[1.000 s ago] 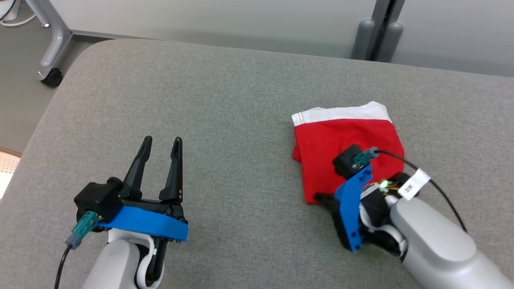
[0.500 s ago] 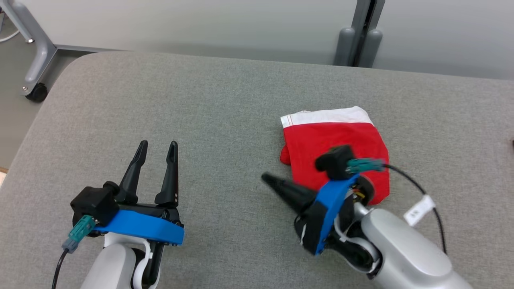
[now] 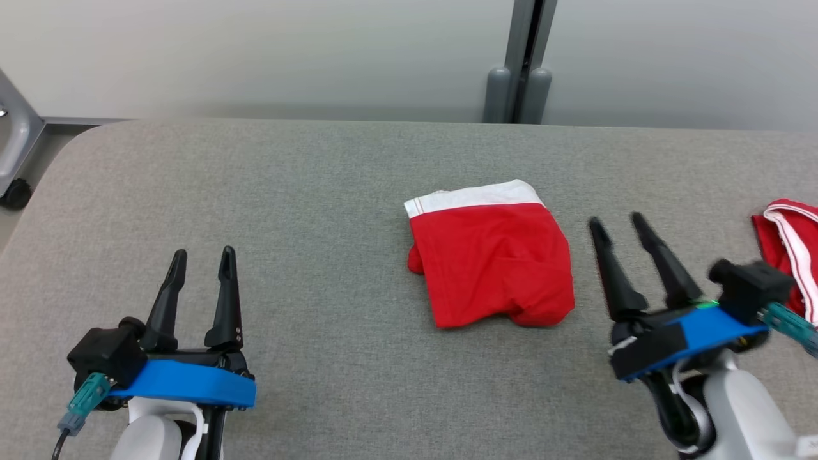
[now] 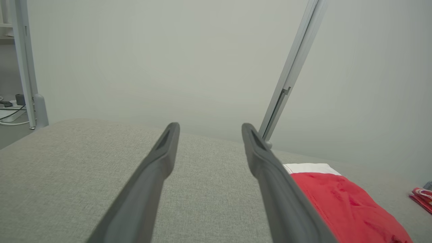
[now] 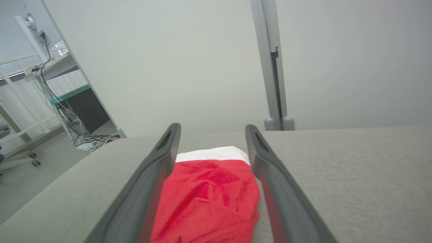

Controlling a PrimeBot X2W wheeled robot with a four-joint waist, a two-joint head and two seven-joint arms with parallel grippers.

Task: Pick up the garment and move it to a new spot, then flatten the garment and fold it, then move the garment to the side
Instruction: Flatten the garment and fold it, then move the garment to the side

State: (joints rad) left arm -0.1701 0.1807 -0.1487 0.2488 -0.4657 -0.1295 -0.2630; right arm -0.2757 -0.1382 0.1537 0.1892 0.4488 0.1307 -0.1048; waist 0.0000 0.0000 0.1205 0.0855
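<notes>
1. Garment (image 3: 489,255), red with a white waistband, lies folded into a compact block near the middle of the table (image 3: 307,179). The waistband faces the table's far edge, and one near corner bulges a little.
2. My right gripper (image 3: 615,220) hovers over the near right part of the table, just beside the garment and not touching it. Its jaws are apart and hold nothing.
3. My left gripper (image 3: 204,252) hangs over the near left part of the table, well apart from the garment, its jaws likewise apart and empty.
4. A second red cloth (image 3: 783,246) with white trim lies at the table's right edge, partly cut off in the head view.
5. As I judge it, flattening and folding look done. The step in hand is the last one, shifting the folded garment to one side of the table.
6. That move, I reckon, calls for my right jaws to come down low at the garment's nearest edge and close through every layer at once. I would then carry or slide it toward the table's side without letting the fold spring open.
7. The bulging corner is the likeliest place for the layers to slip, so a grip close to it may serve best.
</notes>
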